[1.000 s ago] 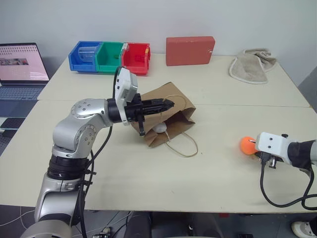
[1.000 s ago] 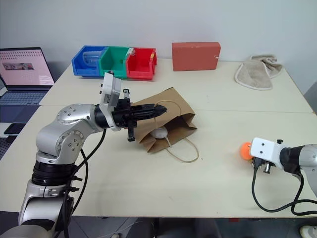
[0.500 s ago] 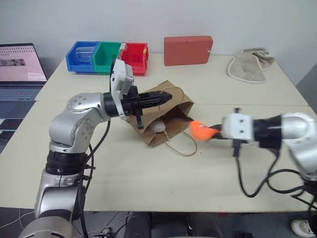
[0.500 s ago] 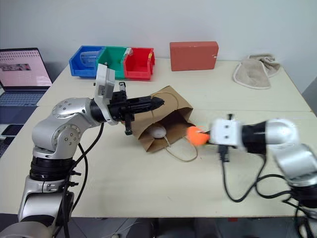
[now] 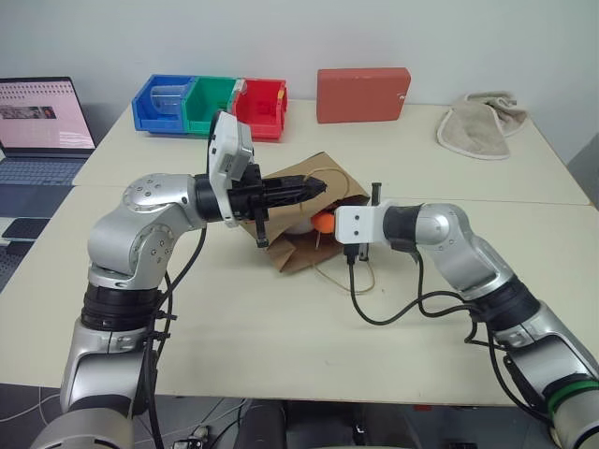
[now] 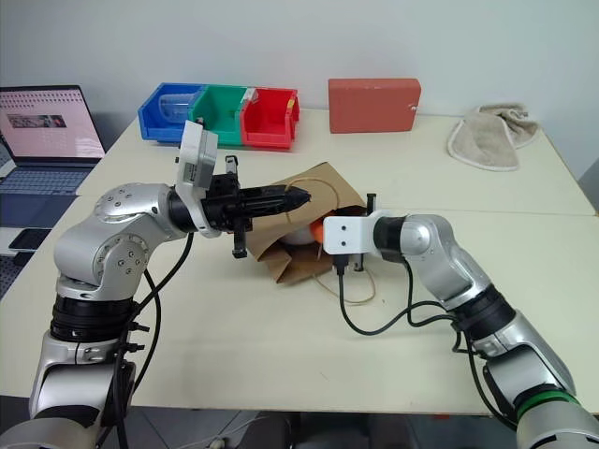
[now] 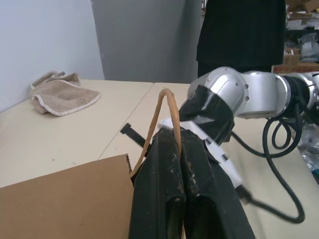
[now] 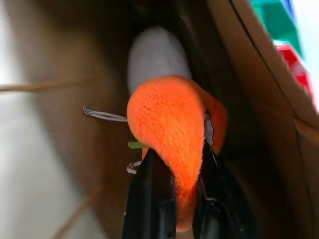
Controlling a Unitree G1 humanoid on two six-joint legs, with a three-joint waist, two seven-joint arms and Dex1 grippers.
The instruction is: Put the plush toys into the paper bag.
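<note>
Held paper bag (image 5: 309, 201) handle with clenched left end effector (image 5: 314, 190) so right end effector (image 8: 172, 164), grasping orange plush toy (image 8: 167, 129), entered.

A cream table (image 5: 234, 327) carries the brown paper bag (image 5: 298, 253) lying on its side near the middle. Along the far edge sit blue, green and red bins (image 5: 208, 105), a red box (image 5: 362, 94) and a beige cloth (image 5: 480, 124).

Silver rounded arm segments, black joints, white wrist camera blocks, looping black cables, black-fingered left claw (image 5: 314, 190)
</note>
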